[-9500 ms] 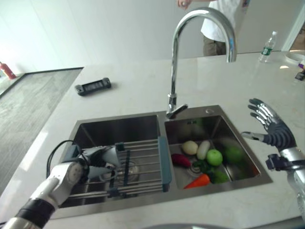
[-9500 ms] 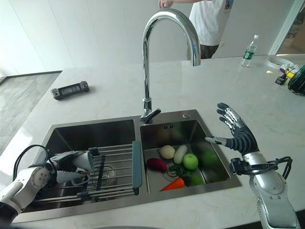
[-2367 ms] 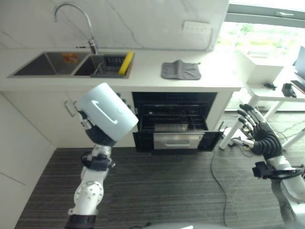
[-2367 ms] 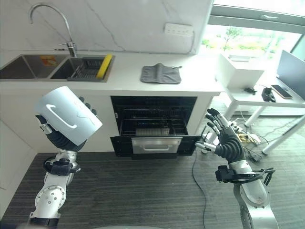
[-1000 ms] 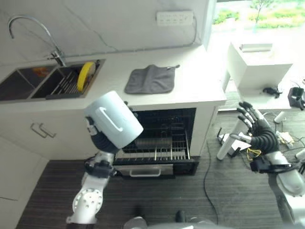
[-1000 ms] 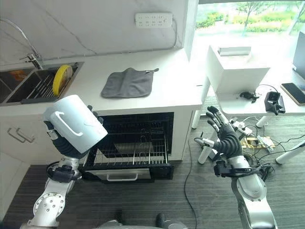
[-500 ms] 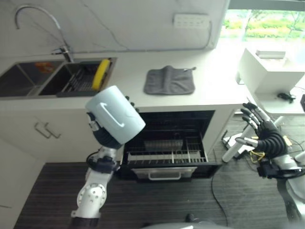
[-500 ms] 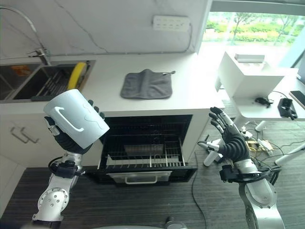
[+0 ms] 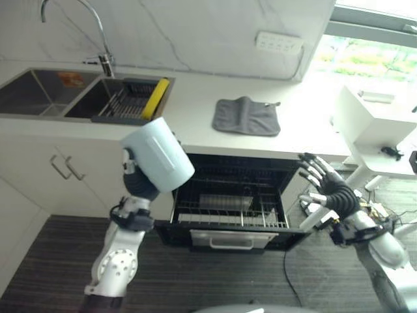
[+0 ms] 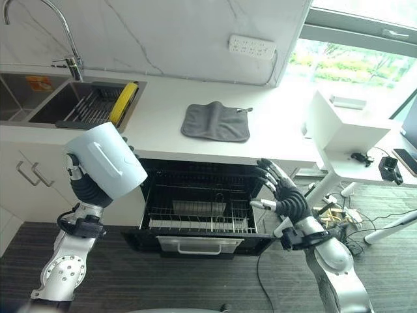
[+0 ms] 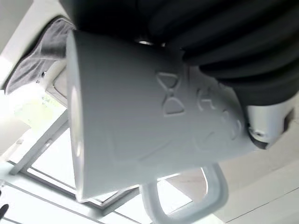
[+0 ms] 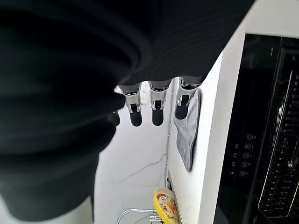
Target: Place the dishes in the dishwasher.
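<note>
With the view drawn nearer the open dishwasher (image 9: pixel 231 208) than 0.5 s earlier, held pale mug (image 9: pixel 158 154) clamped in left hand (image 9: pixel 140 186) above pulled-out rack (image 10: pixel 195 222). Kept right hand (image 10: pixel 281 195) spread, empty. Loading not yet done.

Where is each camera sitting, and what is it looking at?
Left eye view: on the robot's head, looking down at the open dishwasher; the left robot hand holds the mug, and the right robot hand is spread open.
Right eye view: a second eye on the head, showing the same scene.
Left wrist view: on the left wrist, very close to the mug under the dark cover.
Right wrist view: on the right wrist, looking past straight fingers at the grey cloth and yellow plate.
Shared: the cloth and dishwasher rack.
</note>
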{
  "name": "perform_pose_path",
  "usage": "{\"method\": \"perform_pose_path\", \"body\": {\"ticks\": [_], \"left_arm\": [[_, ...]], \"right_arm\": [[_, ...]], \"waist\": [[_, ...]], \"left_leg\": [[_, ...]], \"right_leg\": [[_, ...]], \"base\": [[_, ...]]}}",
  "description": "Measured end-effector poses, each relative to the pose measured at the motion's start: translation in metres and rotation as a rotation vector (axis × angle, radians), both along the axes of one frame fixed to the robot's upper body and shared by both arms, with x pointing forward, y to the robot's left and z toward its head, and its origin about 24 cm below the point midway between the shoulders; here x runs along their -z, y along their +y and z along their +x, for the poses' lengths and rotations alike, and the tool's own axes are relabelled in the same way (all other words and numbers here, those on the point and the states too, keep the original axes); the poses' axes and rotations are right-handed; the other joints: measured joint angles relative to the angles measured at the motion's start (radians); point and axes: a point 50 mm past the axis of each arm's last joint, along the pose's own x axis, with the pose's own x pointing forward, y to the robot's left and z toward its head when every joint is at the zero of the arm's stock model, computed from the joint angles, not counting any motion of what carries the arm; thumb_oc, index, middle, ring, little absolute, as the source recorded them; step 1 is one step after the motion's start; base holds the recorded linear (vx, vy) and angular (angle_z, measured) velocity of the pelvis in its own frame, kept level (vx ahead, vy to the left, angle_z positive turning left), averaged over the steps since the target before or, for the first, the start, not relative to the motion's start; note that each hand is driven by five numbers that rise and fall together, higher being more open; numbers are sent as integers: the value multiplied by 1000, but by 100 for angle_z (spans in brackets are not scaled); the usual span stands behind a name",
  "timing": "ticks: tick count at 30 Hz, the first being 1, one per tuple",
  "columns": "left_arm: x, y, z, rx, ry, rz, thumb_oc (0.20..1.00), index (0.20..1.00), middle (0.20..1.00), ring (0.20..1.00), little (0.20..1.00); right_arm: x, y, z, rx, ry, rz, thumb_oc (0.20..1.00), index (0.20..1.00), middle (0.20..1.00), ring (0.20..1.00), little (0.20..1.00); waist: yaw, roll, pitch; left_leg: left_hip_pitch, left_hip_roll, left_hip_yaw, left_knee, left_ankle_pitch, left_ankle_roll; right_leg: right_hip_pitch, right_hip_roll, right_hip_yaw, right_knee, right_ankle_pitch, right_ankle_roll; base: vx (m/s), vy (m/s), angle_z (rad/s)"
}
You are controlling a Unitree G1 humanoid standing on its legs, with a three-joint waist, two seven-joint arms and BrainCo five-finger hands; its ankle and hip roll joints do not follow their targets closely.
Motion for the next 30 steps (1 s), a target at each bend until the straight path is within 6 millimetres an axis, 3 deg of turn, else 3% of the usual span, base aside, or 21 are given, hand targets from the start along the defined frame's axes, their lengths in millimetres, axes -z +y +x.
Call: {"method": "perform_pose_path", "body": {"ticks": [4, 9, 15, 16, 18, 20, 22, 26, 28, 29, 30], "left_arm": [[-4, -8, 6, -84, 7, -3, 200, 200, 200, 200, 200], [-3, -4, 6, -189, 36, -60, 200, 200, 200, 200, 200], [1, -16, 7, -181, 74, -74, 200, 200, 200, 200, 200], [1, -18, 7, -175, 73, -75, 200, 200, 200, 200, 200], [-5, -22, 11, -166, 49, -89, 200, 200, 200, 200, 200], [-2, -24, 14, -172, 55, -102, 200, 200, 200, 200, 200], [-2, -33, 21, -137, 57, -100, 200, 200, 200, 200, 200], [-4, -37, 28, -127, 46, -97, 200, 200, 200, 200, 200], [-5, -34, 29, -136, 44, -98, 200, 200, 200, 200, 200], [-8, -35, 29, -136, 40, -102, 200, 200, 200, 200, 200], [-9, -38, 30, -128, 44, -100, 200, 200, 200, 200, 200]], "right_arm": [[-6, 13, 8, -39, 2, 20, 1000, 1000, 1000, 1000, 1000], [-2, 13, 8, -32, 44, 11, 1000, 1000, 1000, 1000, 1000], [-16, 27, 16, -114, 14, -55, 1000, 1000, 1000, 1000, 1000], [-19, 28, 18, -120, 6, -66, 1000, 1000, 1000, 1000, 1000], [-22, 32, 21, -129, -13, -59, 1000, 1000, 1000, 1000, 1000], [-26, 42, 24, -162, -33, -68, 1000, 1000, 1000, 1000, 1000], [-27, 42, 24, -149, -41, -75, 1000, 1000, 1000, 1000, 1000], [-33, 40, 27, -141, -56, -104, 1000, 1000, 1000, 1000, 1000], [-33, 35, 21, -121, -56, -96, 1000, 1000, 1000, 1000, 1000], [-27, 38, 16, -119, -37, -51, 1000, 1000, 1000, 1000, 1000], [-23, 40, 14, -116, -22, -12, 1000, 1000, 1000, 1000, 1000]], "waist": [[0, 29, -1], [-4, 54, -1], [5, 89, -2], [7, 87, 0], [26, 40, 29], [23, 49, 38], [17, 73, 52], [13, 88, 54], [7, 76, 46], [-16, 39, 44], [-20, 51, 50]], "left_leg": [[0, 29, -18, -1, 14, -21], [-7, 65, -35, -1, 19, -45], [-16, 95, -48, 5, 46, -73], [-30, 97, -54, 38, 45, -72], [-116, 94, -90, 203, 41, -72], [-116, 124, -59, 139, 23, -62], [-109, 145, -20, 45, 30, -74], [-104, 159, -47, 17, 32, -71], [-83, 106, -30, 0, 81, -41], [-68, 49, -28, 0, 69, -6], [-64, 47, -23, 1, 66, 9]], "right_leg": [[7, 33, -1, 0, -16, -27], [11, 66, -13, 0, -31, -51], [7, 108, -22, 0, -37, -80], [7, 109, -19, 0, -41, -85], [10, 81, 3, 0, -40, -106], [21, 86, -21, 0, -39, -113], [29, 85, -29, -3, -55, -117], [39, 74, -3, -5, -63, -82], [50, 21, 9, 0, -64, -31], [55, -33, 8, 15, -49, -1], [-6, -42, 10, 134, -54, 6]], "base": [[43, -232, 7], [37, -257, 7], [31, -151, 4], [19, 22, 10], [72, 126, 0], [127, 263, 14], [141, 329, 28], [159, 369, -20], [141, 326, -30], [124, 372, 0], [61, 233, -4]]}}
